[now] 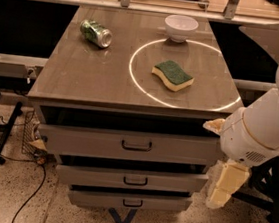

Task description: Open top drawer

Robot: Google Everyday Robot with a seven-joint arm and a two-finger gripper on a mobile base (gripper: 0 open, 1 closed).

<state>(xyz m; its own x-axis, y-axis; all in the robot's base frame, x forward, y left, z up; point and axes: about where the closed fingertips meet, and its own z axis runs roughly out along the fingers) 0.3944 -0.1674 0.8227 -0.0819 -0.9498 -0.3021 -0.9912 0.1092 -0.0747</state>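
The top drawer (85,141) is the widest grey-beige front just under the tabletop, with a small dark loop handle (136,145) at its centre. A dark gap shows between its front and the tabletop. My gripper (224,186) hangs cream-coloured below the bulky white arm (263,132), just off the cabinet's right front corner. It is level with the top and middle drawer fronts, to the right of the handle and apart from it.
Two narrower drawers (132,179) (129,201) sit below. On the tabletop (83,77) lie a green can (96,33), a white bowl (181,27) and a green-yellow sponge (173,75) inside a white ring. Cables and a stand (6,133) are on the floor at left; a dark chair base (269,209) at right.
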